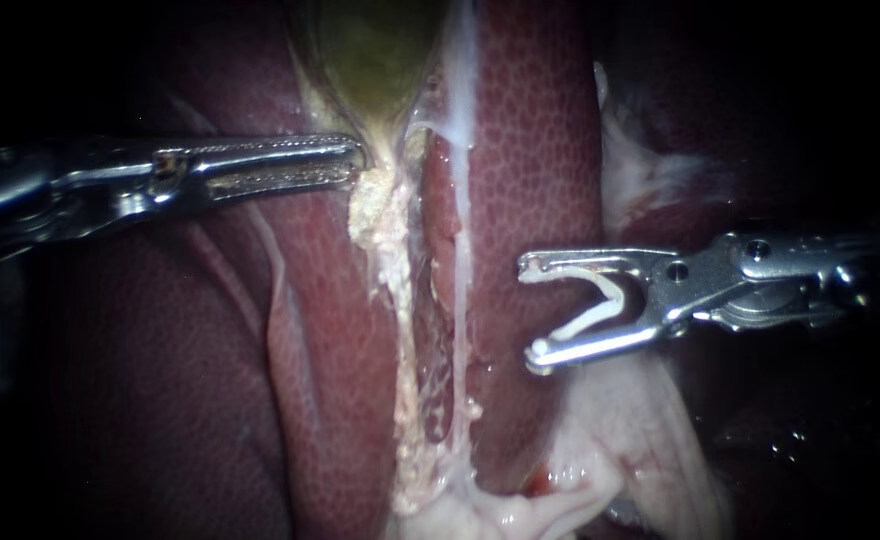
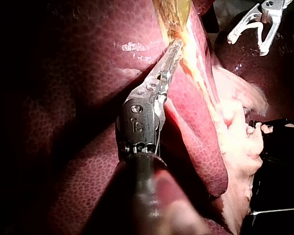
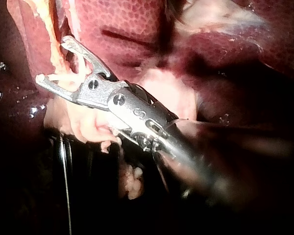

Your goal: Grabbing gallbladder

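left instrument [image 1: 355, 158] closed at gallbladder [image 1: 375, 50] edge | right instrument [image 1: 532, 313] holds clip [image 1: 600, 305], apart

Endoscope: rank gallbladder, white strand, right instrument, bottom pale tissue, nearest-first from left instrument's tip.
1. gallbladder, just above the left instrument tip.
2. white strand, right of it, along the liver.
3. right instrument, lower right, gripping a clip.
4. pale tissue, bottom edge.

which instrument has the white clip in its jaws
The right instrument: both its jaws, standing apart, hold a white clip. The left instrument carries none; its tip is by the gallbladder.
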Controlling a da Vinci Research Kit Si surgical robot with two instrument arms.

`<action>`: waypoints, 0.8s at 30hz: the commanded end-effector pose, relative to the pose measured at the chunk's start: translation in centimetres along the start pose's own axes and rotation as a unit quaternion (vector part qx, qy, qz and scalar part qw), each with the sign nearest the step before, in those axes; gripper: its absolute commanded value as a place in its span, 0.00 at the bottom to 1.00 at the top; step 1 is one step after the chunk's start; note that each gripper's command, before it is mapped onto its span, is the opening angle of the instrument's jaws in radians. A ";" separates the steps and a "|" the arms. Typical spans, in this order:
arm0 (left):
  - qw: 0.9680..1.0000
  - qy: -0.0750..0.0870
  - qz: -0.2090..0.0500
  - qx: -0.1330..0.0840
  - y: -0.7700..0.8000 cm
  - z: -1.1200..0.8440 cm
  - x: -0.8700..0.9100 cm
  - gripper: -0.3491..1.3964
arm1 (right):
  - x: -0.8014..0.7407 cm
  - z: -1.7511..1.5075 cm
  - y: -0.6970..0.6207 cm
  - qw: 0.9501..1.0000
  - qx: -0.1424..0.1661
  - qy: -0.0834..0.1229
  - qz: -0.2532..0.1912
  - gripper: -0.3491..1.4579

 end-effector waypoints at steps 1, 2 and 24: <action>1.000 0.000 0.000 -0.001 0.00 0.00 0.00 0.02 | 0.00 0.00 0.00 1.000 0.000 0.000 0.000 0.52; 1.000 0.000 0.000 -0.001 0.00 0.00 0.00 0.02 | 0.00 0.00 0.00 1.000 0.000 0.000 0.000 0.52; 1.000 0.001 0.001 0.002 -0.23 -0.29 -0.07 0.38 | 0.00 -0.01 0.00 1.000 0.000 0.000 0.000 0.52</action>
